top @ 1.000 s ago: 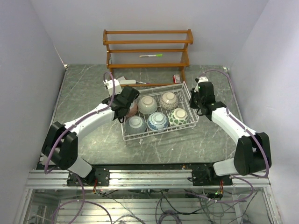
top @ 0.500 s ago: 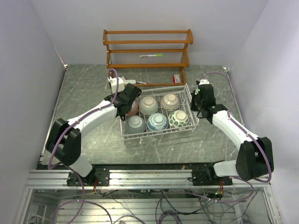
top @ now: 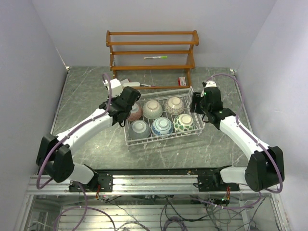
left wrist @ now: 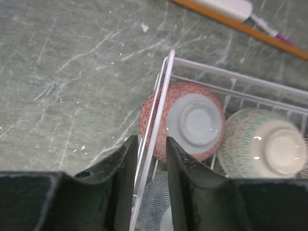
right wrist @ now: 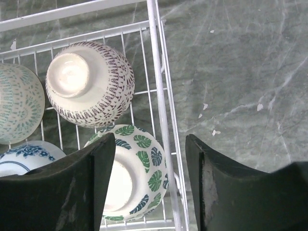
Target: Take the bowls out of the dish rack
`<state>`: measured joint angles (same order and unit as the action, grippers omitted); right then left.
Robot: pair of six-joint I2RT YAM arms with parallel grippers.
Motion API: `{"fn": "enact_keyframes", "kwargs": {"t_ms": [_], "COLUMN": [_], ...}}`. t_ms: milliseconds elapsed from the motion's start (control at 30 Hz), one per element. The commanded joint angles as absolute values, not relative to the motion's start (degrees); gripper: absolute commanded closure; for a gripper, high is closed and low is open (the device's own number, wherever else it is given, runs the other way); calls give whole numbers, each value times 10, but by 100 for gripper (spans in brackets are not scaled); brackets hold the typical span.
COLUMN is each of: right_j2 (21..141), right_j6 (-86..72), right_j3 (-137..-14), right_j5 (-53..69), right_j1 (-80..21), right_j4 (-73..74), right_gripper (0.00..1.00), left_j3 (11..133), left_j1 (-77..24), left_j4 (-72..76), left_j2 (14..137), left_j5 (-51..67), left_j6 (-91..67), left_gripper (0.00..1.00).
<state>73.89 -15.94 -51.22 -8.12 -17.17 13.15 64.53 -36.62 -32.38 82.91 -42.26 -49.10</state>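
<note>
Pale lilac-white walls close in three sides of a grey-green stone-look table, veined and flecked with white. At the back stands a brown wooden shelf with three tiers, a green pen lying on its middle tier, and a small red box sits on the table by its right foot.

The white wire dish rack rests mid-table, turned slightly. All six bowls sit inside it upside down in two rows of three. They include a pink bowl in the back left corner and a green-leaf bowl at the front right.

The left gripper is at the rack's left side, its jaws a narrow way apart and straddling the rim wire, holding nothing. The right gripper is at the right side, its jaws wider apart, with the rim wire running between them and nothing held.
</note>
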Motion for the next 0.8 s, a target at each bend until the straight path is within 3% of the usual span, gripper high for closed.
{"fn": "enact_keyframes", "kwargs": {"t_ms": [0,300,367,500,767], "right_j2": [724,703,698,707,718], "right_j6": [-163,-161,-167,-175,-136], "right_j3": [-525,-563,-553,-548,-594], "right_j5": [-87,-100,-88,-68,-251], "right_j1": [-174,-173,-173,-187,-347], "right_j4": [123,148,133,107,93], "right_gripper": [36,28,28,28,28], "left_j3": [638,572,563,548,503], "left_j1": [-365,-365,-366,-366,-367], "left_j4": [-328,-334,-336,-330,-325], "left_j2": [785,689,673,640,557], "left_j5": [-427,-437,-430,-409,-358], "left_j6": [-511,-505,-508,-500,-512], "left_gripper": [53,16,11,9,16]}}
